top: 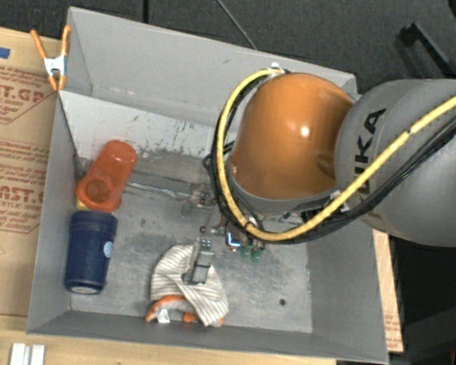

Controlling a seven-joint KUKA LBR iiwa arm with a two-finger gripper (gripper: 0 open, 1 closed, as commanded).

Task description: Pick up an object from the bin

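Down near the front wall of the bin (185, 75), about midway along it: gripper (197, 273) planted on top of a crumpled striped cloth (207, 297). Spread or pressed together? Pressed together, it seems; the fingers show below the arm's orange cover (292, 136). Nothing visibly pinched, so no hold to claim yet.

Tucked under the cloth's front edge, touching it: a small orange item (173, 305), shape unclear. Well apart, along the left wall: an orange cup (106, 172) on its side and, just in front of it toward the front-left corner, a dark blue cylindrical container (89, 252), also lying down.

Likely trouble from here:
- Catching only a loose fold, then losing the limp fabric on the lift.
- Dragging the orange item up inside the folds and dropping it partway.
- Pressing through soft cloth onto the bin floor.
- Scraping the sloped front wall, given how close the cloth lies to it.
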